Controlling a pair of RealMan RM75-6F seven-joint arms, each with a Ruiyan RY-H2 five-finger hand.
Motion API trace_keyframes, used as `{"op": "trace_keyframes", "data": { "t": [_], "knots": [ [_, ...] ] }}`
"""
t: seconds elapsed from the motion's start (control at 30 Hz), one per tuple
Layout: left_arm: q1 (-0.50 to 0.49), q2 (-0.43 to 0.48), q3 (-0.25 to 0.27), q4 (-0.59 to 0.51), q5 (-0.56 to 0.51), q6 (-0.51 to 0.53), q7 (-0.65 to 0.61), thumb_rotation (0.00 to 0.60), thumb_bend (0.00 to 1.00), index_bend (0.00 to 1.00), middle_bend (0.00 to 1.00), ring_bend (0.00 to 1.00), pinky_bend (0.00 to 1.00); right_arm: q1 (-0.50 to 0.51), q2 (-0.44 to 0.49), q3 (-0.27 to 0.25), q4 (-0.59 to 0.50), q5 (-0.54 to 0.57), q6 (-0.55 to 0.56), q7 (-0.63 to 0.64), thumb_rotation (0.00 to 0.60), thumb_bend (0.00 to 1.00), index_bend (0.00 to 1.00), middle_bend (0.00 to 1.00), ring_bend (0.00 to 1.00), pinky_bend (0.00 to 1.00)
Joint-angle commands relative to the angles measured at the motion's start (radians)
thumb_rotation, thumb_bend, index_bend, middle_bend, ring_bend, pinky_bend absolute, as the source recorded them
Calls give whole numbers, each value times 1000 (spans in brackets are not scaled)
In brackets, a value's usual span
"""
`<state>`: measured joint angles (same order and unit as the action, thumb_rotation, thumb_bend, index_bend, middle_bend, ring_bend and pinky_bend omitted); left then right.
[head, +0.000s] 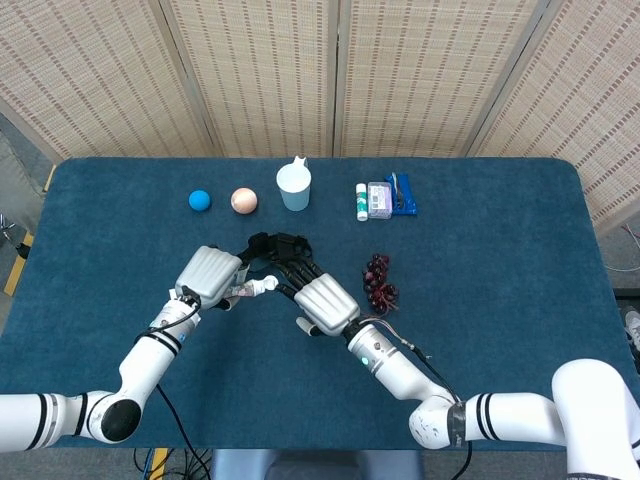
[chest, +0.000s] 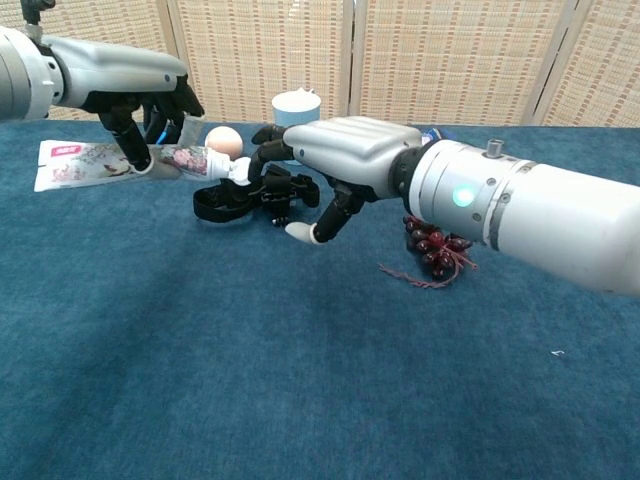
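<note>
Gripping a printed tube (chest: 150, 160) w/ left hand (chest: 125, 90), right hand (chest: 340, 150) open by its white cap (chest: 238, 171) (contents unseen).

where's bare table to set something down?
Free: right of the grapes toward the table edge, and the left side below the blue ball. Crowded: centre, around both hands and the black strap.
</note>
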<state>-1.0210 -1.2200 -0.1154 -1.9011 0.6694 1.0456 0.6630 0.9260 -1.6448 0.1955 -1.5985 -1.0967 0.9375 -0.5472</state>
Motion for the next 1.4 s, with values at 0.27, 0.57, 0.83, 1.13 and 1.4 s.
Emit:
{"op": "trace_keyframes", "data": {
  "t": [0.27, 0.57, 0.83, 1.13, 1.4],
  "knots": [
    [17, 24, 12, -15, 41, -18, -25, 600, 442, 589, 746, 536, 342, 8, 8, -5, 4, -6, -14, 23, 526, 310, 211, 0, 0, 0],
    [26, 43, 12, -36, 73, -39, -54, 600, 443, 587, 743, 534, 343, 15, 2, -7, 19, -6, -19, 33, 526, 381, 211, 0, 0, 0],
    [34, 56, 17, -41, 84, -43, -65, 600, 443, 585, 741, 533, 344, 17, 2, -10, 22, -7, -15, 35, 526, 381, 210, 0, 0, 0],
    [55, 65, 39, 21, 99, -80, -103, 600, 443, 571, 719, 515, 344, -30, 114, -16, -78, -53, 43, 63, 525, 380, 203, 0, 0, 0],
    [93, 29, 69, 130, 147, -113, -160, 600, 442, 561, 697, 510, 343, -107, 257, -26, -181, -123, 140, 88, 525, 372, 203, 0, 0, 0]
  ]
}}
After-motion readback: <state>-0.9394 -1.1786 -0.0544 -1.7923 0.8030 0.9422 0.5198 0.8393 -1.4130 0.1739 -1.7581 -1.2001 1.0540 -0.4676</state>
